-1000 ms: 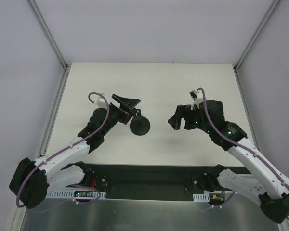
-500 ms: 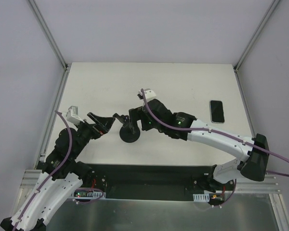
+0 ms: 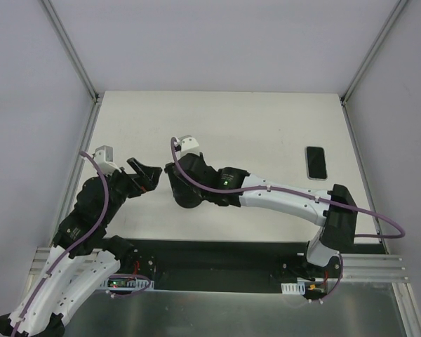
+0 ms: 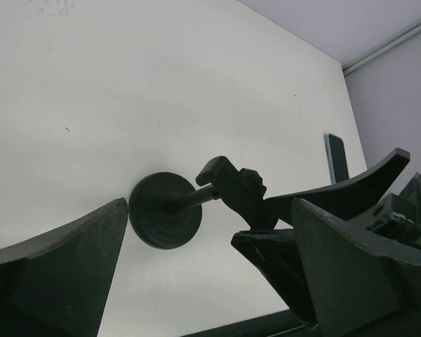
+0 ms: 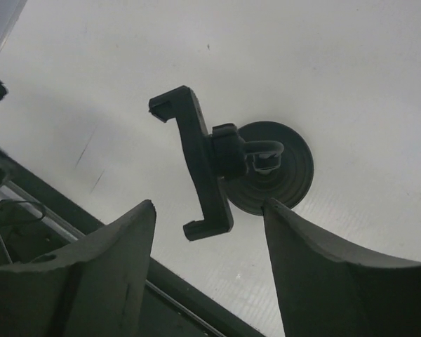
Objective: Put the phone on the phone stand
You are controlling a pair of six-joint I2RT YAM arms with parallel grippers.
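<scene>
The phone [image 3: 316,162] lies flat and dark at the table's right side, far from both grippers; the left wrist view catches it edge-on as the phone [image 4: 335,158]. The black phone stand [image 3: 189,199] stands left of centre, largely covered from above by my right gripper [image 3: 174,180]. In the right wrist view the stand's holder [image 5: 196,161] and disc base [image 5: 284,172] show just beyond my right gripper [image 5: 209,206], whose jaws stand apart, touching nothing. My left gripper [image 3: 146,175] is open a little left of the stand. Its wrist view shows the disc base [image 4: 164,210] ahead of my left gripper [image 4: 203,274].
The black front rail [image 3: 217,254] runs along the near table edge, a little in front of the stand. My right arm [image 3: 281,198] stretches across the middle of the table. Grey walls and metal posts [image 3: 74,56] enclose the sides.
My right arm has swung from the right side across to the stand, with the phone now lying on the table at right. My left gripper has drawn back left, away from the stand.
</scene>
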